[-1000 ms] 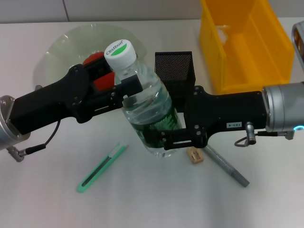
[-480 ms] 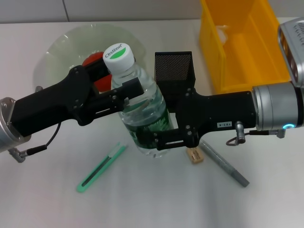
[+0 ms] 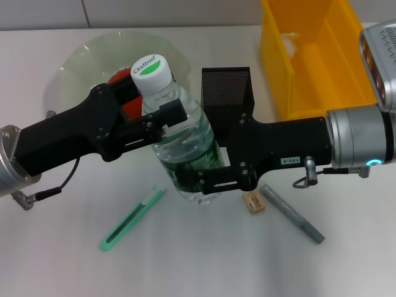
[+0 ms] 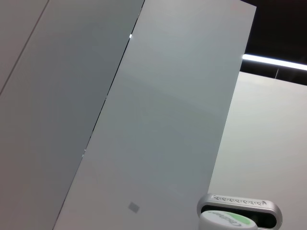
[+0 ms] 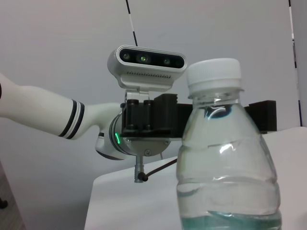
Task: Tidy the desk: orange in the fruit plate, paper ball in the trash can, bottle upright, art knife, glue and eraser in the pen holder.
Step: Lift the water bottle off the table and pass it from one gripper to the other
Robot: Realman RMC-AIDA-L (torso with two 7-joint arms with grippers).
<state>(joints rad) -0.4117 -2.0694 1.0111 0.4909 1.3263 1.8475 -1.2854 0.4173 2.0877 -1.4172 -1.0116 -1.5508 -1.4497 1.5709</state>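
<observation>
A clear water bottle [image 3: 184,145] with a white and green cap [image 3: 150,67] is held nearly upright above the table's middle, leaning slightly to the left. My left gripper [image 3: 169,121] is shut on its shoulder and my right gripper [image 3: 211,180] on its green-labelled lower body. The right wrist view shows the bottle [image 5: 225,163] close up with the left gripper [image 5: 152,120] behind it. A red-orange fruit [image 3: 121,80] lies in the glass plate [image 3: 80,59], half hidden by my left arm. The green art knife [image 3: 132,218], tan eraser [image 3: 252,202] and grey glue stick [image 3: 291,212] lie on the table. I cannot make out the paper ball.
The black mesh pen holder [image 3: 226,88] stands just behind the bottle. A yellow bin [image 3: 318,59] sits at the back right. Both forearms cross the table's middle from either side.
The bottle has shifted a little left and is straighter. My right arm moved left with it, uncovering more of the glue stick. The left arm barely moved.
</observation>
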